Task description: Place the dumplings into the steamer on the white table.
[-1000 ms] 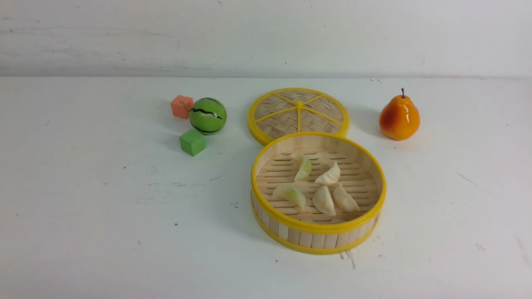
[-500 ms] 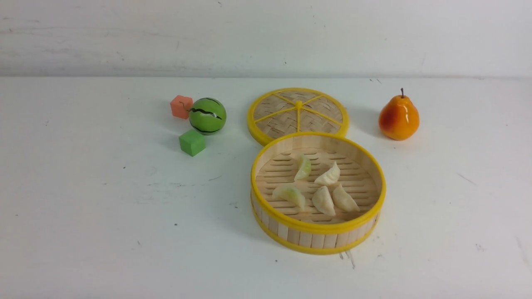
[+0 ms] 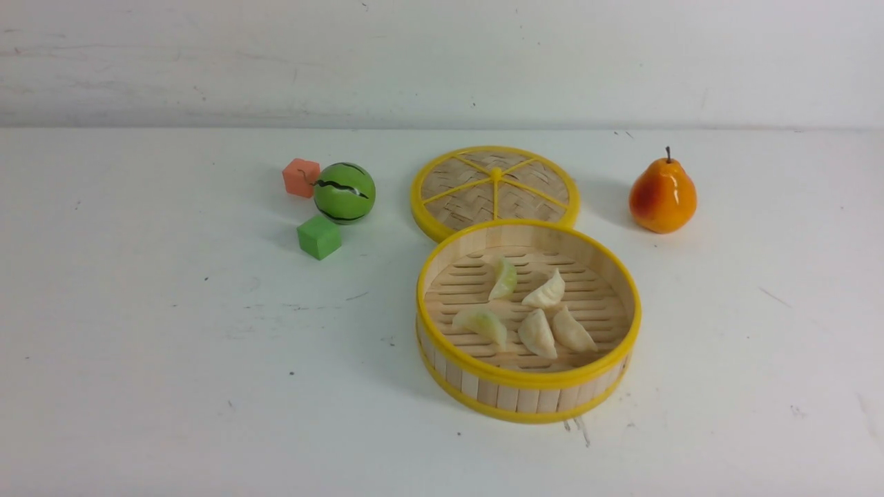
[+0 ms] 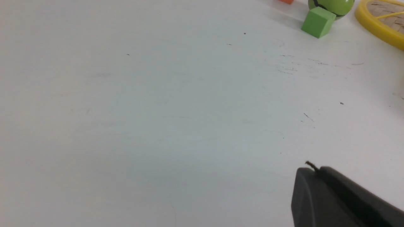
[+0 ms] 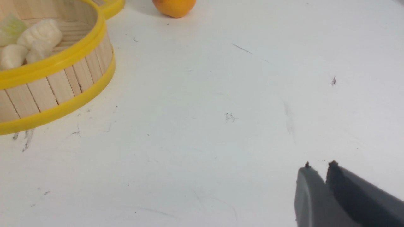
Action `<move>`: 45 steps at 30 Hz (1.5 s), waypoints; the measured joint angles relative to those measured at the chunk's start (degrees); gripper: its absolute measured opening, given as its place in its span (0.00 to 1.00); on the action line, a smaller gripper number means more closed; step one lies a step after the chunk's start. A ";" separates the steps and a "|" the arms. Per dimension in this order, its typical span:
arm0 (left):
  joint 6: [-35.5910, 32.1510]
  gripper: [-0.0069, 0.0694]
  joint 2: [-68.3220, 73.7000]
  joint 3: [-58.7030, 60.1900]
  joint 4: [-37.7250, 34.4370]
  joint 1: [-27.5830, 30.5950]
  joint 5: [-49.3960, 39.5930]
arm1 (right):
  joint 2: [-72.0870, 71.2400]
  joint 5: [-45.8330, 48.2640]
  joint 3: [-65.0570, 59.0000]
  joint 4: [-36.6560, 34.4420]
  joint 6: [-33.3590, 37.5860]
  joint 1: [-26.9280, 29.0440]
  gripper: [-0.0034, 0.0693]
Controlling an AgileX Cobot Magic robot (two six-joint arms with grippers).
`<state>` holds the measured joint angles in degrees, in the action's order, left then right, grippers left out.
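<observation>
- Dumplings are seen inside the steamer, lying on its slotted floor. Five are counted: three cream-white ones and two tinted pale green.
- One green dumpling is placed toward the back of the floor, and the other green one lies at the left side. The three white ones are grouped at the middle and right, and two of them are touching each other.
- One steamer is seen. It is set on the white table, near the middle and a little to the right. Nothing else is held in it.
- One flat woven lid with yellow spokes is laid on the table just behind the steamer. Its front edge is hidden by the steamer's back rim.
- One pear is stood upright to the right of the lid, well apart from it.
- One green striped ball is seen to the left of the lid.
- Two small cubes are counted beside the ball: an orange cube behind it and a green cube in front of it.
- Two grippers are counted, and neither is seen from the front.
- The left gripper is clenched tight, with nothing held, over bare table.
- The right gripper is parted by a thin gap, with nothing between its fingers. It is kept well apart from the steamer.
</observation>
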<state>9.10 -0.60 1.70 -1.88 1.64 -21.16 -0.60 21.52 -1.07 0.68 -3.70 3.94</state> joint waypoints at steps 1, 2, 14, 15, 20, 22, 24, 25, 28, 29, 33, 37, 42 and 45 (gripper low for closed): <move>0.00 0.07 0.00 0.00 0.00 0.00 0.00 | 0.00 0.00 0.00 0.00 0.00 0.00 0.16; 0.00 0.07 0.00 0.00 0.00 0.00 0.00 | 0.00 0.00 0.00 0.00 0.00 0.00 0.16; 0.00 0.07 0.00 0.00 0.00 0.00 0.00 | 0.00 0.00 0.00 0.00 0.00 0.00 0.18; 0.00 0.07 0.00 0.00 0.00 0.00 0.00 | 0.00 0.00 0.00 0.00 0.00 0.00 0.18; -0.02 0.08 0.00 0.00 0.00 0.00 0.00 | 0.00 0.00 0.00 0.00 0.00 0.00 0.19; -0.02 0.08 0.00 0.00 0.00 0.00 0.00 | 0.00 0.00 0.00 0.00 0.00 0.00 0.19; -0.02 0.08 0.00 0.00 0.00 0.00 0.00 | 0.00 0.00 0.00 0.00 0.00 0.00 0.19; -0.02 0.08 0.00 0.00 0.00 0.00 0.00 | 0.00 0.00 0.00 0.00 0.00 0.00 0.19; -0.02 0.08 0.00 0.00 0.00 0.00 0.00 | 0.00 0.00 0.00 0.00 0.00 0.00 0.20; -0.02 0.09 0.00 0.00 0.00 0.00 0.00 | 0.00 0.00 0.00 0.00 0.00 0.00 0.20; -0.02 0.09 0.00 0.00 0.00 0.00 0.00 | 0.00 0.00 0.00 0.00 0.00 0.00 0.21; -0.02 0.09 0.00 0.00 0.00 0.00 0.00 | 0.00 0.00 0.00 0.00 0.00 0.00 0.22; -0.02 0.10 0.00 0.00 0.00 0.00 0.00 | 0.00 0.00 0.00 0.00 0.00 0.00 0.22; -0.02 0.10 0.00 0.00 0.00 0.00 0.00 | 0.00 0.00 0.00 0.00 0.00 0.00 0.22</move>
<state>9.08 -0.60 1.70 -1.88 1.64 -21.16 -0.60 21.52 -1.07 0.68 -3.70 3.94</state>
